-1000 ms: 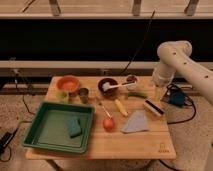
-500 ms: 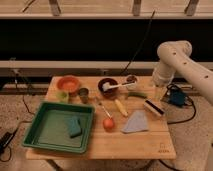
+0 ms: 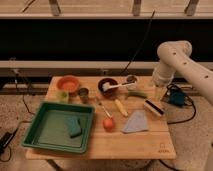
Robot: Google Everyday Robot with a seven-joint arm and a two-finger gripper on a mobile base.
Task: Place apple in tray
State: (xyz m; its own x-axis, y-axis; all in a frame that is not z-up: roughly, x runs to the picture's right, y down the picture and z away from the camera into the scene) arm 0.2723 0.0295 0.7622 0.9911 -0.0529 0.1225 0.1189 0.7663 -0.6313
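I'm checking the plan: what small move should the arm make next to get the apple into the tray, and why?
Probably move the gripper across the table to hover above the apple. The gripper hangs near the table's back corner farthest from the tray, while the apple lies untouched on the table beside the tray's rim.

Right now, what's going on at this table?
The robot's single arm reaches over the table's right end, its gripper hanging above the far right area near the brush. The apple lies untouched on the table, just right of the tray, not yet in it. A teal sponge lies in the tray.
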